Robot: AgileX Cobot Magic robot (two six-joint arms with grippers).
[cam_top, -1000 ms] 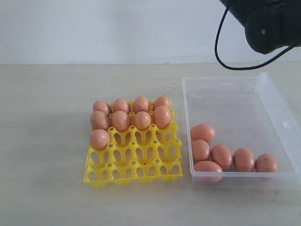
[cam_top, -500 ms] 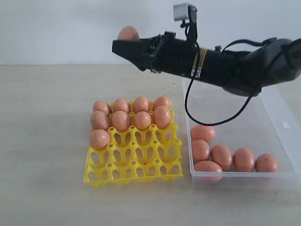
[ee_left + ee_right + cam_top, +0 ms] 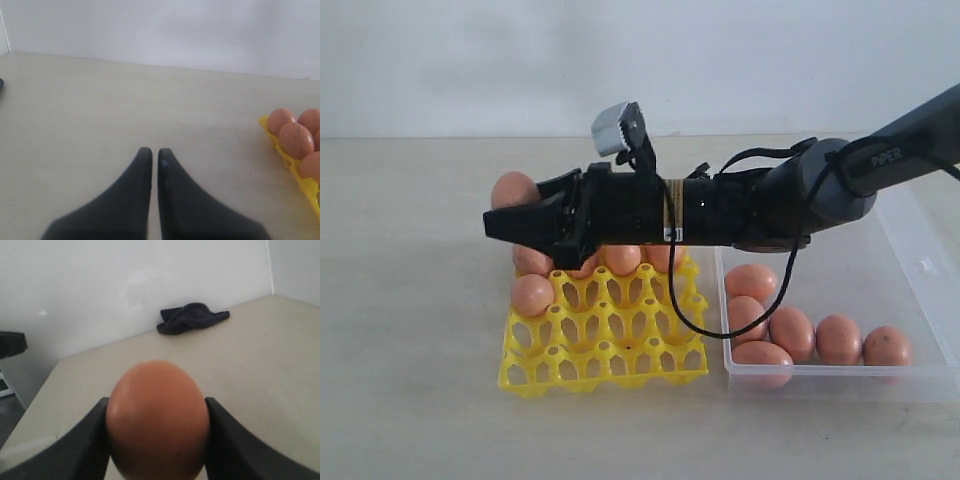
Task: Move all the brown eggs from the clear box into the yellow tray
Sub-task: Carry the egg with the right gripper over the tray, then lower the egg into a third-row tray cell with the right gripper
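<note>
Glossy plastic tray (image 3: 605,375), smooth matt eggs (image 3: 790,333)

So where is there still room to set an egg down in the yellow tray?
Free: in the yellow tray, the third-row cups beside the lone egg, plus both front rows. Crowded: the back rows, partly hidden behind the right gripper. The clear box is bare at its back.

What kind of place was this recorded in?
Probably a lab test bench: a plain table against a blank white wall, a robot arm working over a tray and clear box.
</note>
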